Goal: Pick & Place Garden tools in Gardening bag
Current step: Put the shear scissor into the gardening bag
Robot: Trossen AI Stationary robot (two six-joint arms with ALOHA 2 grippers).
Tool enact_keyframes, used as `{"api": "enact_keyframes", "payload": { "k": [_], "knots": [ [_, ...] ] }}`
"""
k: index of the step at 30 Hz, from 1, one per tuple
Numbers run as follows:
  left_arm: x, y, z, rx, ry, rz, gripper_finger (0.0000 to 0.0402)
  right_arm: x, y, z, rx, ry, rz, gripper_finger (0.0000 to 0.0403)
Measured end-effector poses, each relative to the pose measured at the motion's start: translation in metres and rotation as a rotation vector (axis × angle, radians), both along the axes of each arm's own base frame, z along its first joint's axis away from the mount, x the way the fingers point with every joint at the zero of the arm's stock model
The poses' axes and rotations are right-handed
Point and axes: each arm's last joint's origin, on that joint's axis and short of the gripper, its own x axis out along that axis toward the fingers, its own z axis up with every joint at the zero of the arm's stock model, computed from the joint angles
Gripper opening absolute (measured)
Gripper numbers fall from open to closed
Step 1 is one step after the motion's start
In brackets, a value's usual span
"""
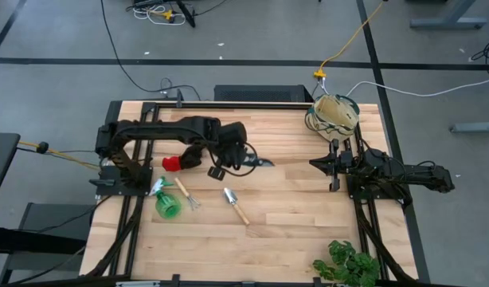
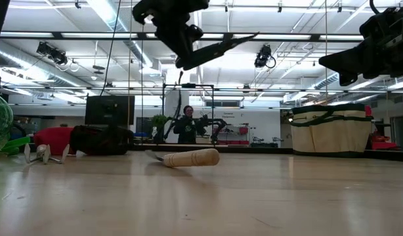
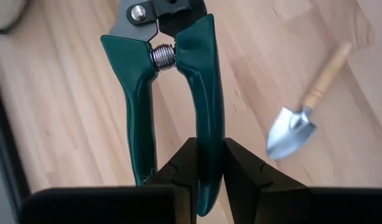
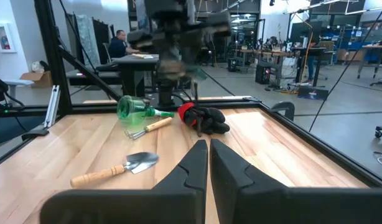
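My left gripper (image 1: pixel 227 158) hangs over the middle of the table, shut on pruning shears (image 3: pixel 172 81) with dark green handles, high above the wood in the low view (image 2: pixel 218 46). On the table lie a red-and-black glove (image 1: pixel 174 163), a green spray bottle (image 1: pixel 166 204), a wooden-handled mini rake (image 1: pixel 187 194) and a silver trowel (image 1: pixel 235 205). The beige gardening bag (image 1: pixel 336 112) stands at the far right corner. My right gripper (image 4: pixel 208 155) rests shut at the right edge, level, holding nothing. My left gripper pinches one of the shears' two handles (image 3: pixel 208 134), toward its free end, between its two fingers (image 3: pixel 186 163). The fingers slant downward and lie across the handle. The other handle (image 3: pixel 136 112) stands free beside it. The shears are lifted clear of the table, blades pointing away from the gripper.
A leafy green plant (image 1: pixel 348 267) sits at the near right corner. Black frame rails (image 1: pixel 125 207) run along the table's left and right sides. Bare wood (image 1: pixel 300 207) lies between the trowel and the right arm. A person sits in the room behind the table.
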Motion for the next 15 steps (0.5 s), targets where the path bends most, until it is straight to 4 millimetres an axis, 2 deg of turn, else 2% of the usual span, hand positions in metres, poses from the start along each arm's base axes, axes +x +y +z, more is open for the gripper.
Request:
{"api": "enact_keyframes", "payload": {
  "k": [9, 15],
  "knots": [
    [0.006, 0.01, 0.022, -0.048, -0.123, 0.047, 0.0056, 0.0, 0.0, 0.0, 0.0, 0.0, -0.001, 0.0021],
    [0.008, 0.008, 0.025, -0.138, -0.157, 0.075, 0.0056, 0.0, 0.0, 0.0, 0.0, 0.0, 0.0, 0.0021]
  ]
}}
